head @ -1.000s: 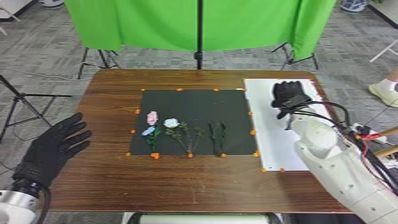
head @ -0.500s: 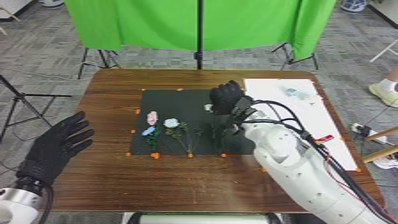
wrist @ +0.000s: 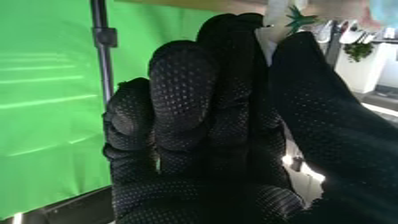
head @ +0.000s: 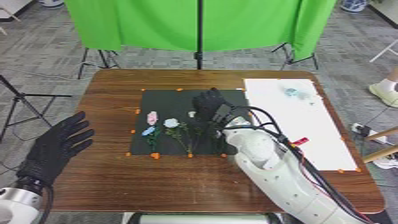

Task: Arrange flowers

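Observation:
In the head view, my right hand (head: 210,104) is over the black mat (head: 169,97), with a small pale flower (head: 191,114) at its left side. The right wrist view has my right hand (wrist: 182,95) with thumb and fingertips pinching a white piece beside a green star-shaped leaf part (wrist: 300,20). A pink flower (head: 152,118), a white flower (head: 171,122) and a blue flower (head: 148,131) lie on the mat's left half. My left hand (head: 55,145) is off the mat to the left, fingers straight.
A white sheet (head: 306,135) covers the table's right side, with pale blue-green bits (head: 291,92) near its far end. Orange markers (head: 155,156) edge the mat. The right forearm (head: 266,160) crosses the mat's right edge. A green curtain (head: 142,25) hangs behind the table.
My right hand has moved left from the white sheet to over the black mat, uncovering the blue-green bits. The pale flower beside it has shifted left with the hand. The left hand has barely moved.

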You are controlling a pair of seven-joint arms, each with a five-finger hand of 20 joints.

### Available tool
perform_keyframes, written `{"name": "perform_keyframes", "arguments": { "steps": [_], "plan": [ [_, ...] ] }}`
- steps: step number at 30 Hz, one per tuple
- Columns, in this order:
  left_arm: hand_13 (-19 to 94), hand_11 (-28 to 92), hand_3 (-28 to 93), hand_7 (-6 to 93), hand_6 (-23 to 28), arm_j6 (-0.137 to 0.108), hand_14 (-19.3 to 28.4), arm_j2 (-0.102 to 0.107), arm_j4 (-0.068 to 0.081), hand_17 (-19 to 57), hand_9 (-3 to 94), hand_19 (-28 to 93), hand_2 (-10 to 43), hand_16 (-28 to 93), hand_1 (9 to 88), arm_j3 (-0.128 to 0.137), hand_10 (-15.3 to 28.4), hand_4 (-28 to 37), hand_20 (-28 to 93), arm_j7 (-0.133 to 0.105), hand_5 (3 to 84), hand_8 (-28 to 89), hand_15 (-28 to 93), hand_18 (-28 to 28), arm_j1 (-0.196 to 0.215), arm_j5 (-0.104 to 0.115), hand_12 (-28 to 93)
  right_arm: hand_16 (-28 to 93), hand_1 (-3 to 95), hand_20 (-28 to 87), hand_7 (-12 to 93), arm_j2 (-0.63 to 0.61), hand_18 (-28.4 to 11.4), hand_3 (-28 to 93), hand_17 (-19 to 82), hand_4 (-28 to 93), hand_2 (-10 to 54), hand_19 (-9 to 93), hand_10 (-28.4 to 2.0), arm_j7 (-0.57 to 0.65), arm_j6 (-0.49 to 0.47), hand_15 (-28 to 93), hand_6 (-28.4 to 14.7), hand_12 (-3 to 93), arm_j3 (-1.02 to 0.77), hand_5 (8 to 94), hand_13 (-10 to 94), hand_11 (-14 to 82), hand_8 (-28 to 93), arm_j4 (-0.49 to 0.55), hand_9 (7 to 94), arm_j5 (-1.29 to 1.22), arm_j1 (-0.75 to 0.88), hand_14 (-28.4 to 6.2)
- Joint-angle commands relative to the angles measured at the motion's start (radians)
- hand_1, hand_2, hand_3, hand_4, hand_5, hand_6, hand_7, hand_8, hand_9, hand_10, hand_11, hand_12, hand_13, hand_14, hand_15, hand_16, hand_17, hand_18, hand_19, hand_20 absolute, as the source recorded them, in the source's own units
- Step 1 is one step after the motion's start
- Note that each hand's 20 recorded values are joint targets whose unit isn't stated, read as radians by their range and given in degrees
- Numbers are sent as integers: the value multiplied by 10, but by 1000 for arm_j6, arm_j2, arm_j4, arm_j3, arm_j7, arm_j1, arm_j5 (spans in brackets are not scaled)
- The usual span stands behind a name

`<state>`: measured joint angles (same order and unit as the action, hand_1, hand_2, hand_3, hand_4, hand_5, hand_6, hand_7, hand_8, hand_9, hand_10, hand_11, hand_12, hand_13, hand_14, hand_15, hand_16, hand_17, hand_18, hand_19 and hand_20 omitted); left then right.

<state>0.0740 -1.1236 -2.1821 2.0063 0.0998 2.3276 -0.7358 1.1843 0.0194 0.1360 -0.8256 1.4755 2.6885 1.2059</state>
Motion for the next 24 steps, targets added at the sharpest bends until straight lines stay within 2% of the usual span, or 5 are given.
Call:
{"name": "perform_keyframes", "arguments": {
  "steps": [1,9,14,21,24],
  "plan": [
    [151,292,719,235,28,11,129,-4,11,-99,203,468,-6,-34,264,-7,100,-275,93,13,284,-132,444,196,1,-1,125,313,462,412,421,18,-171,836,347,-283,-95,845,-33,-10,-8,575,15,429,-15,759,788,246,-144,-8,886,27,12,-23],
    [151,292,718,236,29,8,129,-2,10,-99,204,468,-5,-34,266,-2,101,-275,93,13,285,-132,444,196,5,-1,125,303,408,417,436,10,-168,816,329,-283,-95,834,-39,-99,-123,582,10,419,-66,720,761,255,-154,69,851,-6,54,-25],
    [151,291,718,235,29,8,129,-1,10,-99,205,468,-5,-34,266,-1,100,-274,93,11,285,-133,445,196,5,0,125,293,352,429,412,2,-169,824,311,-283,-95,818,-47,-99,-155,593,14,364,-83,699,729,322,-143,108,801,-19,61,-26],
    [151,292,717,235,29,8,129,-7,4,-99,204,468,-4,-34,266,3,100,-274,93,6,285,-132,444,196,13,-1,125,288,272,438,348,-38,-171,861,302,-283,-95,809,-73,-7,-112,609,23,258,-138,685,698,403,-234,135,748,-66,40,-37],
    [151,291,716,236,28,3,129,-9,1,-99,204,468,-4,-34,267,7,100,-274,93,0,285,-132,443,196,19,-2,125,264,264,430,346,-83,-165,874,281,-283,-93,799,-84,78,-133,631,15,249,-178,618,616,411,-236,105,655,-53,11,-49]
  ]
}}
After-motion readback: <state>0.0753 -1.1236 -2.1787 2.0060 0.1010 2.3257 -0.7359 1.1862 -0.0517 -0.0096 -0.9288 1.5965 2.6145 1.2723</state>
